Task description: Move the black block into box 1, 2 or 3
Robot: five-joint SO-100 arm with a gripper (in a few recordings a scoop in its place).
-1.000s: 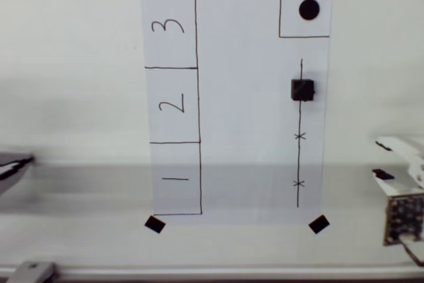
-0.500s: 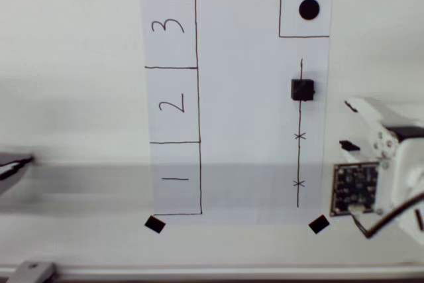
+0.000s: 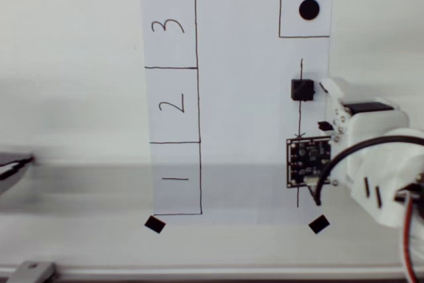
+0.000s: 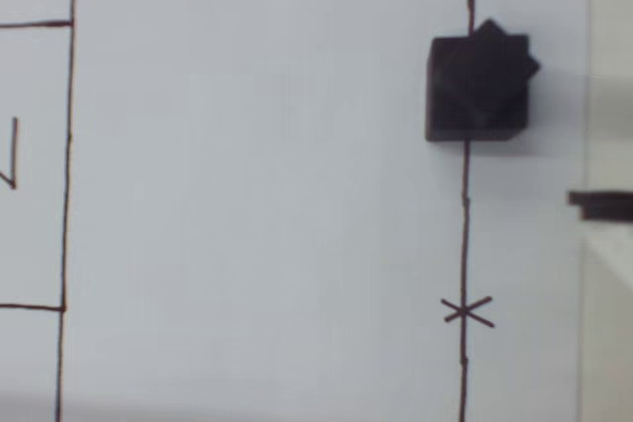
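Note:
The black block [image 3: 303,89] is a small matte cube resting on the drawn vertical line at the right of the white paper [image 3: 238,97]. In the wrist view the block [image 4: 478,86] sits upper right, slightly skewed to the line. My gripper [image 3: 324,105] is open on a white arm coming in from the right. It hovers just right of the block with nothing between its fingers, and one dark fingertip [image 4: 600,205] shows at the wrist view's right edge. Box 1 [image 3: 175,178] lies at the paper's lower left, far from the block.
Box 2 [image 3: 172,104] and box 3 [image 3: 169,28] stack above box 1. An outline with a black dot [image 3: 309,9] sits at top right. Black tape squares [image 3: 154,224] hold the paper's corners. A grey object [image 3: 13,167] pokes in at the left edge.
The arm has swept in from the right edge, leftward and upward, until its open fingers stand beside the block. The block has not moved.

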